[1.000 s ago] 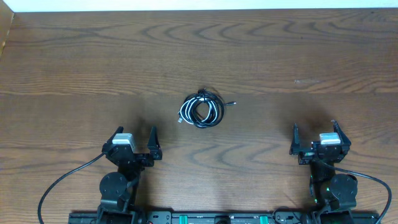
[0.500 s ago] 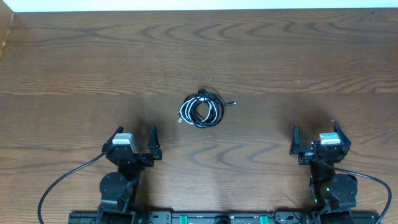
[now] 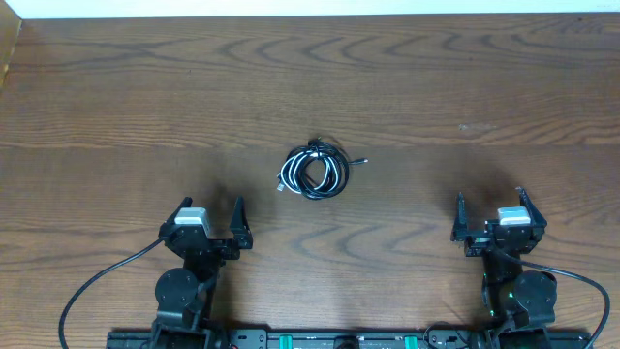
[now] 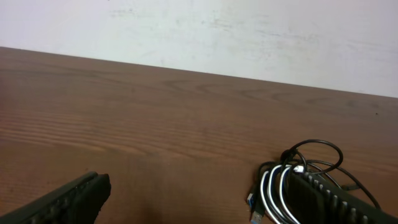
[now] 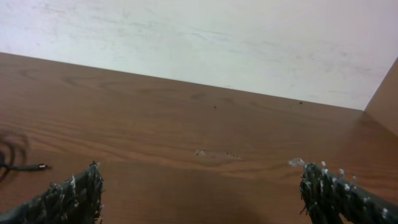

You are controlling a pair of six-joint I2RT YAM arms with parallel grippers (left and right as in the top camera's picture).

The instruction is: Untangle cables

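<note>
The black cable [image 3: 325, 167] and the white cable [image 3: 293, 171] lie coiled together in one small bundle at the table's middle. A black plug end [image 3: 361, 161] sticks out to the right. In the left wrist view the bundle [image 4: 286, 186] shows at lower right, partly behind my right finger. In the right wrist view only part of the coil and a cable end [image 5: 25, 166] show at the left edge. My left gripper [image 3: 211, 217] is open and empty, near the front left. My right gripper [image 3: 490, 210] is open and empty, near the front right. Both are well short of the bundle.
The wooden table [image 3: 436, 87] stretches to a white wall at the back. A thick black arm cable [image 3: 97, 281] loops at the front left, another arm cable [image 3: 586, 286] at the front right.
</note>
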